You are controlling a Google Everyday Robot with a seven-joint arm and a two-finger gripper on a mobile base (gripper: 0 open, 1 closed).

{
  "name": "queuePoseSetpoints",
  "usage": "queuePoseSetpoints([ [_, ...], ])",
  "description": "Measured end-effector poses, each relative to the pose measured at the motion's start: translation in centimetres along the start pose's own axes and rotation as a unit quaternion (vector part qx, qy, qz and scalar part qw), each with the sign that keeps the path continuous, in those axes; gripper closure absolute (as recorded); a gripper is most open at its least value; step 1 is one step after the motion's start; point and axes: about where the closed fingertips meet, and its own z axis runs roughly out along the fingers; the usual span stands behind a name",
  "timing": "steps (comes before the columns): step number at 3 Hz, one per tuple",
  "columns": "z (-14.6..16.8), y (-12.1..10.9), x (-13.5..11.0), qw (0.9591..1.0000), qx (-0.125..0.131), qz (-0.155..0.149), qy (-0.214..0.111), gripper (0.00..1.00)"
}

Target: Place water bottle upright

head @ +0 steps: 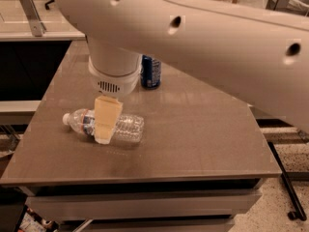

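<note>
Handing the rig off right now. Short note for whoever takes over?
Hand: low over the water bottle, across its label section. It is open and has no grip yet.
Water bottle: lying on its side on the table, front-left area, cap toward the left of the view.
Blue can: upright behind the bottle, not touching it.
Done: hand is at the bottle.
Left: secure the grasp, lift, turn the bottle upright, set it on its base, release.

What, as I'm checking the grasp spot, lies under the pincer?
The pincer is down over the lying water bottle, across its label. The label's middle is covered; cap and ribbed body show either side.
</note>
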Motion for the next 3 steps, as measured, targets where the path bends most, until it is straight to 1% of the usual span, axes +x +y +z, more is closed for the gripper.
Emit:
queuePoseSetpoints([
  [1,-0.2,-0.3,0.6,1.0,-0.007,0.003,0.005,0.0],
  [2,0.3,-1.0,0.2,0.9998,-0.02,-0.003,0.0,0.0],
  [3,0.5,-1.0,-0.6,0.9992,-0.037,-0.011,-0.007,0.0],
])
